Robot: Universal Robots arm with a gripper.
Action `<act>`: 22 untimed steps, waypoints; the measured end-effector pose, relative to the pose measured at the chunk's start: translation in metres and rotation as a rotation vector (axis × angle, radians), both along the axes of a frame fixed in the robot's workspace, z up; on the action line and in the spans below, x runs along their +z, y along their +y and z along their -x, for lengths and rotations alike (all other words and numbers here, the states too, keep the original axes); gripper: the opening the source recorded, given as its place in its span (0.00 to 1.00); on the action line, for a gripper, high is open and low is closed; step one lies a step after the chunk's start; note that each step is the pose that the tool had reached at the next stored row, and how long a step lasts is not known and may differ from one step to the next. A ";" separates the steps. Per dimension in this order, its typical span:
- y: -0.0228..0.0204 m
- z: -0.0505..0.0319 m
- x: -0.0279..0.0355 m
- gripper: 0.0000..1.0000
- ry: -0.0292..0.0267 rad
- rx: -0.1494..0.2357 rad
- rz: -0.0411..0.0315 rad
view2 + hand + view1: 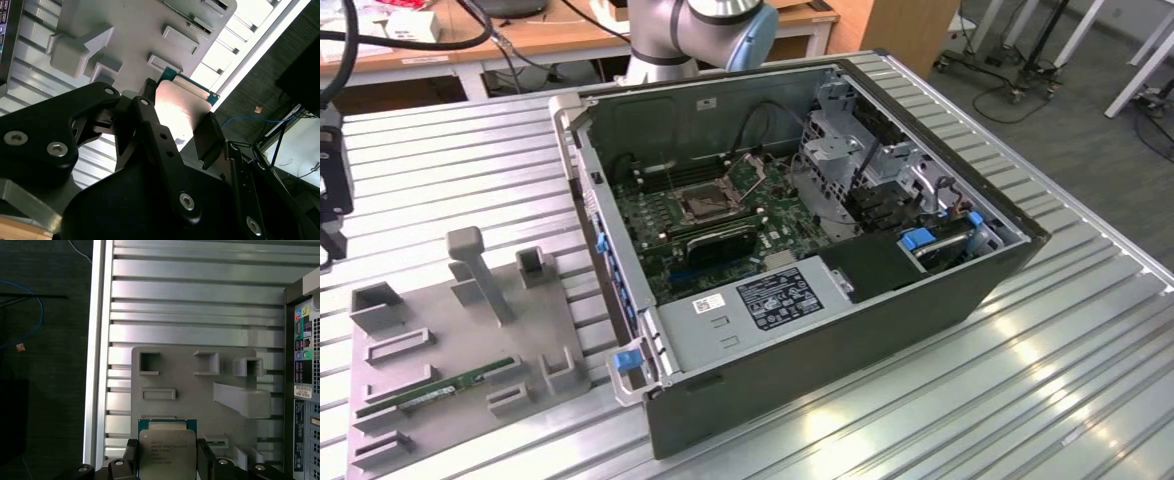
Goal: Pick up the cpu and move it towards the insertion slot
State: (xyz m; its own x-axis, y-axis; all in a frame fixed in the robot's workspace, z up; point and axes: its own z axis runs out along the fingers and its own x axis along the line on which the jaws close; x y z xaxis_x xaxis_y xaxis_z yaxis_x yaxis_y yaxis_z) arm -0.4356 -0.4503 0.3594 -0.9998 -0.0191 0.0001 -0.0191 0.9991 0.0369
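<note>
Exterior view: high, oblique, over computer case (pixel 854 350) and grey tray (pixel 454 350).
First wrist view: close, straight down.
Second wrist view: close, oblique.
Wrist views share: cpu (pixel 166 452), grey tray.

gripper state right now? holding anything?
Gripper: shut on the cpu, which sits clamped between its two fingers in both wrist views.

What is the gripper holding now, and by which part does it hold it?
The gripper holds the cpu, clamped by two opposite side edges between its fingers; the chip's silvery face stays uncovered in the first wrist view.
</note>
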 end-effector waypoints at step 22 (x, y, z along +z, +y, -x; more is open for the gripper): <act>0.0000 -0.0107 0.0000 0.55 -0.0001 0.000 -0.0001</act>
State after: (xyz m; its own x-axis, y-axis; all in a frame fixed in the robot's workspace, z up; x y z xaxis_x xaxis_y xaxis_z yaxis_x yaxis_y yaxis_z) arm -0.4249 -0.4503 0.3594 -0.9998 -0.0192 0.0000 -0.0191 0.9991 0.0370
